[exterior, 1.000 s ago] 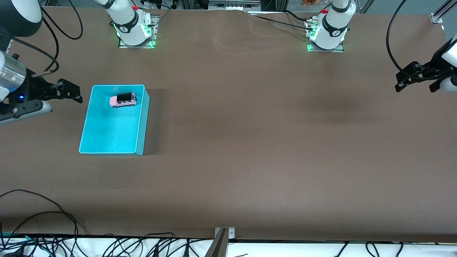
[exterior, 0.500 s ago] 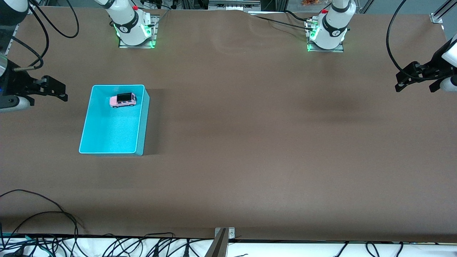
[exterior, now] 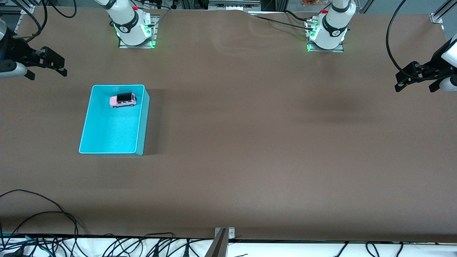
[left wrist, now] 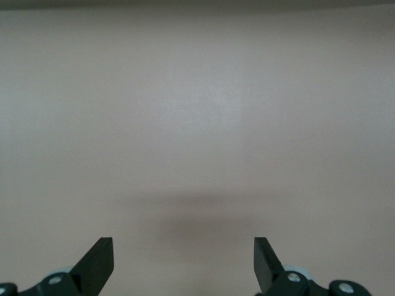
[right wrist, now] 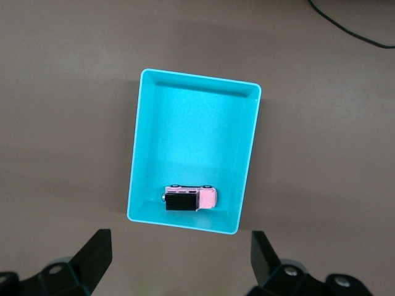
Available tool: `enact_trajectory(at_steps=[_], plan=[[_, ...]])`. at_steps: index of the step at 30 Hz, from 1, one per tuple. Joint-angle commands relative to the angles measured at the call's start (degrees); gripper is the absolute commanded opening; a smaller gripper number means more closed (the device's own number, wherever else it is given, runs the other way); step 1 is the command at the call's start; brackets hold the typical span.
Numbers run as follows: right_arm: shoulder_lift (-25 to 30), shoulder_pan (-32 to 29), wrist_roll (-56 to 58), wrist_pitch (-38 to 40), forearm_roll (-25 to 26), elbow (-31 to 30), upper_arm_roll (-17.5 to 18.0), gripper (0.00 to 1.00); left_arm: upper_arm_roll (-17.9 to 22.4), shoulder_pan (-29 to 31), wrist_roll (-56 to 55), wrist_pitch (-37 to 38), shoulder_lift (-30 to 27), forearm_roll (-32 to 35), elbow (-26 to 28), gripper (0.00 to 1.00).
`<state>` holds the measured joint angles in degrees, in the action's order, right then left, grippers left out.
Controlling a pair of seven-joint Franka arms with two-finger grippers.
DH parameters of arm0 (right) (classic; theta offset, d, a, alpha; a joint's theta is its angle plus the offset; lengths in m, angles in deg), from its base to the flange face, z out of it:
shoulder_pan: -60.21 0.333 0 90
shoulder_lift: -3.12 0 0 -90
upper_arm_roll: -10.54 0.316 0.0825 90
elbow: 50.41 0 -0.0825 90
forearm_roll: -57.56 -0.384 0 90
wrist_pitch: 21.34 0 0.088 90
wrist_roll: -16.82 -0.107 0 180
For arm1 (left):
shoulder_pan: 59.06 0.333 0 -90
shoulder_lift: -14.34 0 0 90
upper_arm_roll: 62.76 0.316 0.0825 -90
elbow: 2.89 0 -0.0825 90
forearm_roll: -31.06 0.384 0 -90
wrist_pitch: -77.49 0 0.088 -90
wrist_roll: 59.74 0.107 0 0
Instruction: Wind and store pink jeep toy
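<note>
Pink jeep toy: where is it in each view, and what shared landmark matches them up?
Front view: pink jeep toy in the turquoise bin, at the bin's end nearest the robots' bases.
Left wrist view: not in it; bare table only.
Right wrist view: jeep inside the bin.
Shared landmark: the bin.

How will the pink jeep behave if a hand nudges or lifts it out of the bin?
The pink jeep toy sits upright on its wheels in the turquoise bin, so a nudge would probably roll it. It looks rigid and, being tiny, likely light. Its boxy sides should suit a pinch.
</note>
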<state>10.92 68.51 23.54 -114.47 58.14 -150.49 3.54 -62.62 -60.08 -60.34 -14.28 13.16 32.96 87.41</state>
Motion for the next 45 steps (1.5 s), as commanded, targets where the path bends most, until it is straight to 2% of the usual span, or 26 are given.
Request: enact_trajectory(at_steps=[1,10,45], plan=[[-1.2,-0.38,-0.83,-1.53,0.83,0.5,0.32,1.0,0.3,-0.03,1.13,1.33,0.91,-1.2,-2.15,1.0],[-5.51,-0.12,-0.13,-0.91,1.01,5.68,0.41,1.0,0.3,-0.12,1.13,1.33,0.91,-1.2,-2.15,1.0],[-5.78,0.23,0.31,-0.65,0.83,5.69,0.58,1.0,0.3,-0.03,1.13,1.33,0.91,-1.2,-2.06,1.0]])
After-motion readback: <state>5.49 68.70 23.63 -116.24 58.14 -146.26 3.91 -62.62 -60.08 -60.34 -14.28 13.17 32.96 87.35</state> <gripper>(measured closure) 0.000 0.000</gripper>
